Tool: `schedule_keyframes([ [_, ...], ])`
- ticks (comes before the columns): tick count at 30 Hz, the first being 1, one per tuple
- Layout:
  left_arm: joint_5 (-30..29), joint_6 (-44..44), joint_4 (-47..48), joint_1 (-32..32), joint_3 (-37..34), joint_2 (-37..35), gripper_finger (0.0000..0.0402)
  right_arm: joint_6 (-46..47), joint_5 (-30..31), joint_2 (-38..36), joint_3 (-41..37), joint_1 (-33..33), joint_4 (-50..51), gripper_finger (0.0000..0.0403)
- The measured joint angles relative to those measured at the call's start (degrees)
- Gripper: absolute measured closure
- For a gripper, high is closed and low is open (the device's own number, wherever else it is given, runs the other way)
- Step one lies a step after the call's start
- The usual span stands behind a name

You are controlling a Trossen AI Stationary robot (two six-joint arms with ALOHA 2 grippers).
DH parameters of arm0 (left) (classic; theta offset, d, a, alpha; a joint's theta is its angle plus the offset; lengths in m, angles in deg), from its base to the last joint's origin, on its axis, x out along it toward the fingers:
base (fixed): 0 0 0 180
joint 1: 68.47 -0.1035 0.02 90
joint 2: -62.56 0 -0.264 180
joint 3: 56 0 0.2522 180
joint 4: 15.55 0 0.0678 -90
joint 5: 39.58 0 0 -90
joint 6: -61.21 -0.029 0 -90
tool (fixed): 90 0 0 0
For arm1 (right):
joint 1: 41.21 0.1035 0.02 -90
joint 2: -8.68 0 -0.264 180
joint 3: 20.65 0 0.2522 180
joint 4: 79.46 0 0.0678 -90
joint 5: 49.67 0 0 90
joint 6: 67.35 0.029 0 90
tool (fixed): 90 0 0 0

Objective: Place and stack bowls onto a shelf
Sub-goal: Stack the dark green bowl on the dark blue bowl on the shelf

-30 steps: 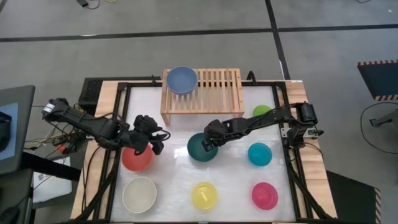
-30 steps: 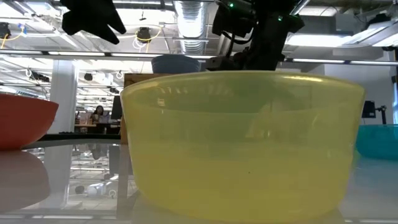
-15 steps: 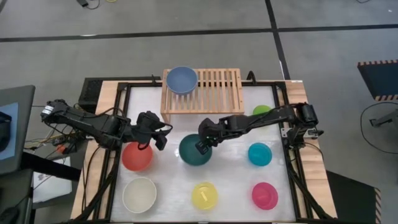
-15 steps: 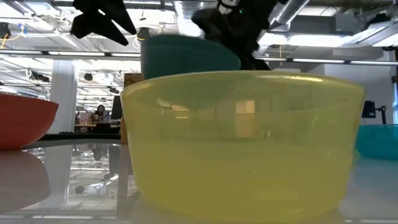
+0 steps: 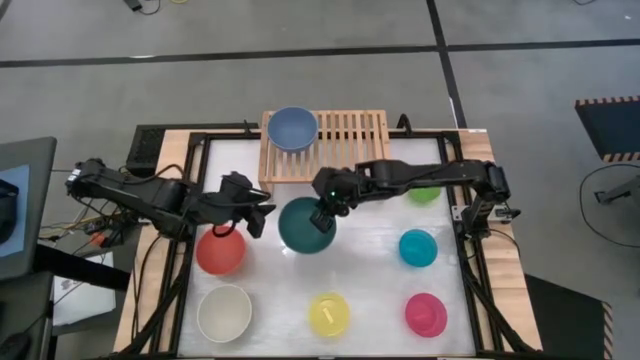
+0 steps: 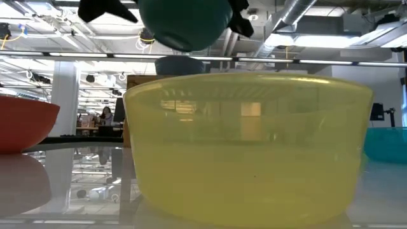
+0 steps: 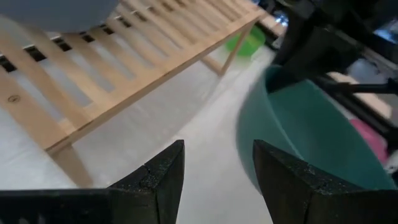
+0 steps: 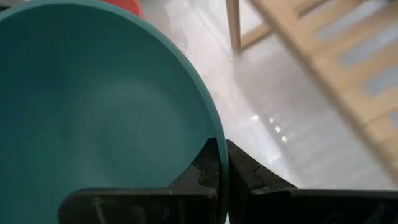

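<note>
— Teal bowl (image 5: 306,225)! We see the right gripper (image 8: 219,163) with its jaws pinched on the rim, holding it up off the counter (image 5: 370,270), just in front of the shelf (image 5: 345,140).

— From above we count eight bowls. Down low, the yellow bowl (image 6: 248,146) blocks the middle of the view.

— One blue bowl (image 5: 292,127) sits on the shelf.

— Our left gripper (image 7: 217,171) hangs by the red bowl (image 5: 220,251), jaws apart, holding nothing.

Bright, even overhead light glares off the white table (image 5: 370,280); both wrist views are motion-blurred.
</note>
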Motion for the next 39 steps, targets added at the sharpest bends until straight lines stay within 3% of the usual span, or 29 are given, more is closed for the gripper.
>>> schedule_keyframes([
  [5,-2.1,-2.1,-0.1,2.3,4.4,-0.2,0.0229,-4.5,0.2,0.0,3.6,-2.5,1.7,0.0378],
  [12,-13.3,-4.0,1.1,6.8,8.4,-2.6,0.0229,-10.5,0.1,0.0,7.7,-7.3,0.8,0.0378],
  [18,-20.3,1.9,5.9,8.8,8.1,-4.2,0.0229,-14.1,-0.7,0.0,9.1,-10.7,-2.9,0.0378],
  [28,-25.5,8.9,10.3,9.1,8.1,-4.1,0.0229,-18.1,-8.8,0.5,9.1,-14.8,-11.6,0.0378],
  [39,-30.3,8.1,11.0,9.0,8.1,-2.9,0.0229,-20.9,-9.4,0.5,9.1,-20.1,-23.5,0.0378],
])
